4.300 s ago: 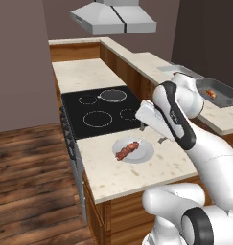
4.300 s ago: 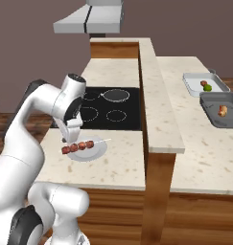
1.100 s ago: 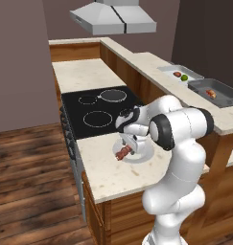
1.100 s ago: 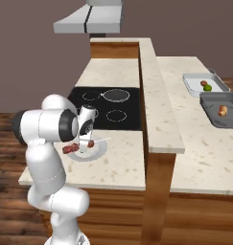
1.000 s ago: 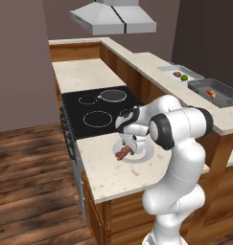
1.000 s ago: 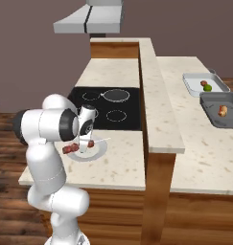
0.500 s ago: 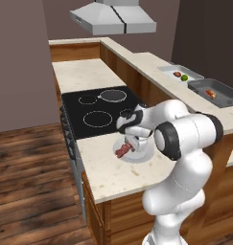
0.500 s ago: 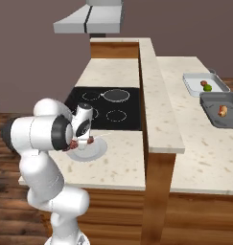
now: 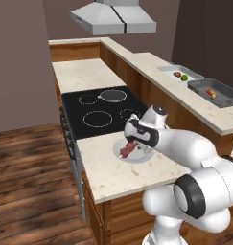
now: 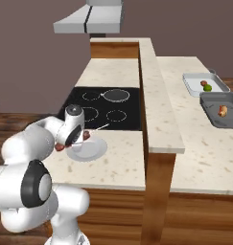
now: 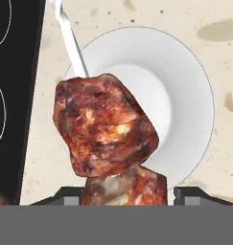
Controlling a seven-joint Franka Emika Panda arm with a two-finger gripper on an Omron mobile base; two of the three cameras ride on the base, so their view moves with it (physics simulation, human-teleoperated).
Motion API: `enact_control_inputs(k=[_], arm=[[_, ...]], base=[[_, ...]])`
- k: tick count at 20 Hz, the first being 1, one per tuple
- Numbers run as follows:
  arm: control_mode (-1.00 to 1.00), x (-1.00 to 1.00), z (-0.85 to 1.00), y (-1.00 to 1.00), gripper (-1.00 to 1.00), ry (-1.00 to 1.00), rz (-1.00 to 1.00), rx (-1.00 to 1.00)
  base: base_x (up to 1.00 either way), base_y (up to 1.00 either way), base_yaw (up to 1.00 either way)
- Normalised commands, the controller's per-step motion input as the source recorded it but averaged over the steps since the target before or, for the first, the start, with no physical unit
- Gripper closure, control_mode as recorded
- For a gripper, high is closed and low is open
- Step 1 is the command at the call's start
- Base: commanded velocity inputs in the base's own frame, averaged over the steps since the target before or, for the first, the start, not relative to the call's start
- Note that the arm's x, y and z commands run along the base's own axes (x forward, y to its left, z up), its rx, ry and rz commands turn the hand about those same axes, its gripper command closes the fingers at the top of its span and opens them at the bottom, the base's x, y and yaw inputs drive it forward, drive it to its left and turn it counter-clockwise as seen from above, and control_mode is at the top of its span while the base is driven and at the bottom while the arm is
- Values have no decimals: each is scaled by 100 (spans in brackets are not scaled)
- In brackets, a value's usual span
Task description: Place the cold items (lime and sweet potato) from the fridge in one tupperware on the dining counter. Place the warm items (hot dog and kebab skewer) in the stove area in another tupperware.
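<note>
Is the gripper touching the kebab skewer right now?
Touching. In the hand view the kebab skewer sits between the gripper fingertips, above the white plate.

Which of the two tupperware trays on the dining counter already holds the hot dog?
The darker grey tray, nearer the robot: a hot dog lies in it. The lighter tray farther along the counter holds a green lime and a reddish item instead.

Skewer [image 11: 106,139] above plate [image 11: 194,110] (beside stove [image 9: 96,112]).
</note>
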Motion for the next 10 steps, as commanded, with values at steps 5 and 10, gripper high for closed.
enact_control_inputs(k=[5, 10], arm=[[-100, -48, 99, -7, 100, 0, 0, 0], [-100, -52, 98, -7, 100, 0, 0, 0]], base=[[0, 0, 0], [0, 0, 0]])
